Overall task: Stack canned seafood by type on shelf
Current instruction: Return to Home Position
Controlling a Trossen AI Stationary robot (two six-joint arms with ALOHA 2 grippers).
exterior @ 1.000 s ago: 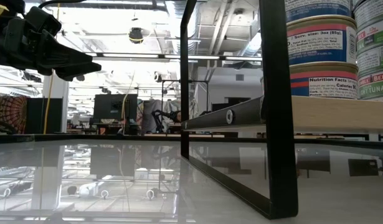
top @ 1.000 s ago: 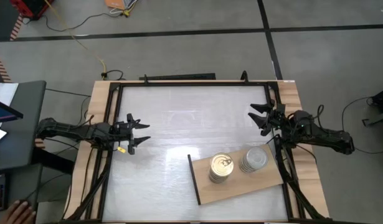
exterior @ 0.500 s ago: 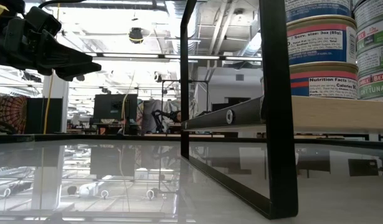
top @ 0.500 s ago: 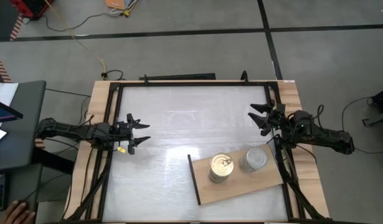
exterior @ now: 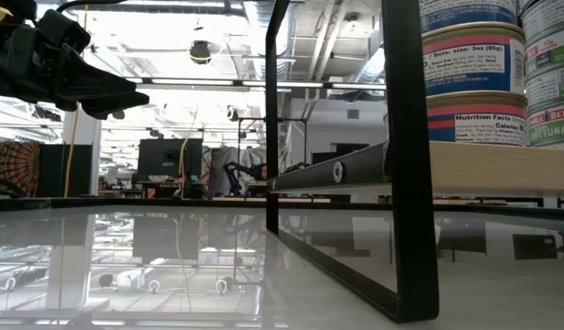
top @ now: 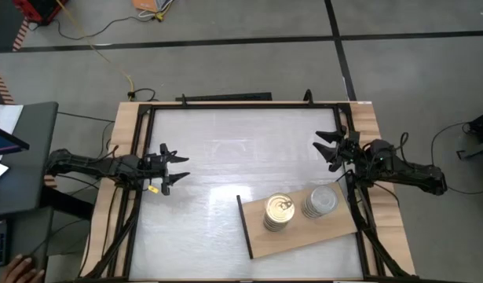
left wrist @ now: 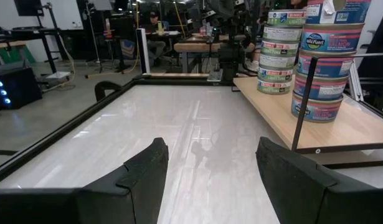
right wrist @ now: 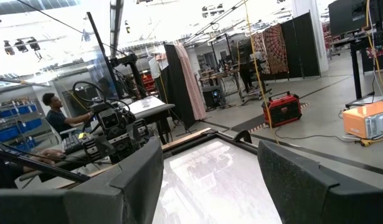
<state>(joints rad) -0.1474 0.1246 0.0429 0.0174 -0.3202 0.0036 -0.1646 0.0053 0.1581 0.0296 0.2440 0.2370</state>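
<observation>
Two stacks of canned seafood stand on the light-brown wooden shelf [top: 296, 236], which sits raised on a dark frame at the table's near right. One stack has a gold pull-tab lid [top: 279, 210]; the other has a plain silver-grey lid [top: 320, 201]. In the left wrist view both stacks show, blue-labelled cans [left wrist: 328, 59] and green-labelled cans [left wrist: 278, 53]. My left gripper [top: 181, 168] hovers open at the table's left side, far from the shelf. My right gripper [top: 323, 149] hovers open by the right edge, beyond the silver-lidded stack.
The white tabletop [top: 241, 149] is framed by dark rails and wooden side rails [top: 123, 157]. The shelf's dark upright frame [exterior: 405, 156] stands close in the low view. A person's hand [top: 21, 270] shows at the near left, off the table, and a person sits beyond the table's left side [right wrist: 54, 112].
</observation>
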